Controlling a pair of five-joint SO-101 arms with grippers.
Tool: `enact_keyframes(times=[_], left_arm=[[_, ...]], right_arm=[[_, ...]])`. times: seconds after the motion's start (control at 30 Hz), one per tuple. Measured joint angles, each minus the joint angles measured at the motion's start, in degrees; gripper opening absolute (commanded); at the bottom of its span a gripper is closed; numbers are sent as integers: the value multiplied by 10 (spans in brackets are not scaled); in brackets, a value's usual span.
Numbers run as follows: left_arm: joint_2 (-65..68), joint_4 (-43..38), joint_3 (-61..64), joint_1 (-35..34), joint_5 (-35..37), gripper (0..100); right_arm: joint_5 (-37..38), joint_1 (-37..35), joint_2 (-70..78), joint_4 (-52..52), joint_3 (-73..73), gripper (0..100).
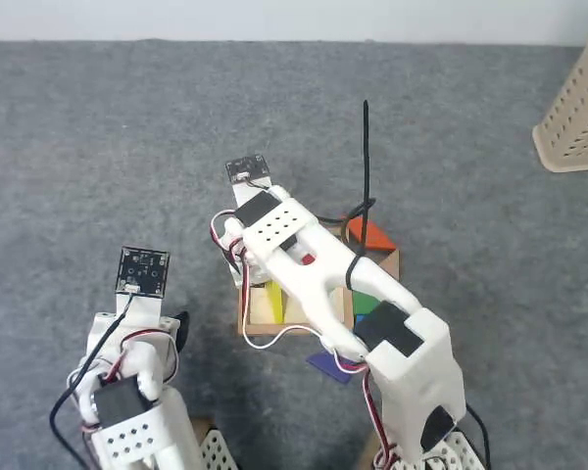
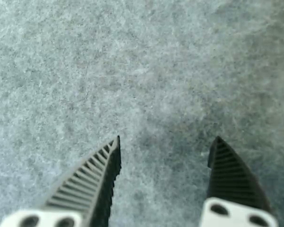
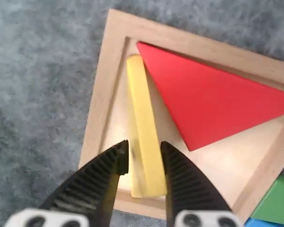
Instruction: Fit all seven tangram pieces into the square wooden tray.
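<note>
The square wooden tray (image 3: 97, 92) lies on grey carpet, under my right arm (image 1: 292, 245). A large red triangle (image 3: 213, 104) lies flat inside it. A yellow piece (image 3: 144, 127) stands on its edge beside the tray's wall, and my right gripper (image 3: 144, 149) is shut on it, one finger on each face. Green (image 3: 277, 203) and blue (image 3: 260, 222) pieces show at the tray's other corner. In the high view the tray (image 1: 243, 315) holds red and yellow (image 1: 267, 302) pieces. My left gripper (image 2: 165, 142) hangs open over bare carpet, left of the tray.
A purple piece (image 1: 328, 364) lies on the carpet just outside the tray's near edge, partly under the right arm. A black cable (image 1: 366, 147) rises behind the tray. A beige perforated basket (image 1: 578, 108) stands at the far right.
</note>
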Motion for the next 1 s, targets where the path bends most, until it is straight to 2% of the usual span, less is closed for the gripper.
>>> enact_keyframes(times=[0.3,0.5,0.8,1.0], left_arm=[[0,0,0,0,0,280],[0,0,0,0,0,280],[0,0,0,0,0,280],[0,0,0,0,0,280]], right_arm=[[26,32,-1,45,-25,104],[71,39,-3,51,-25,104],[75,39,-3,52,-25,109],[-8,-5,-3,52,-36,132]])
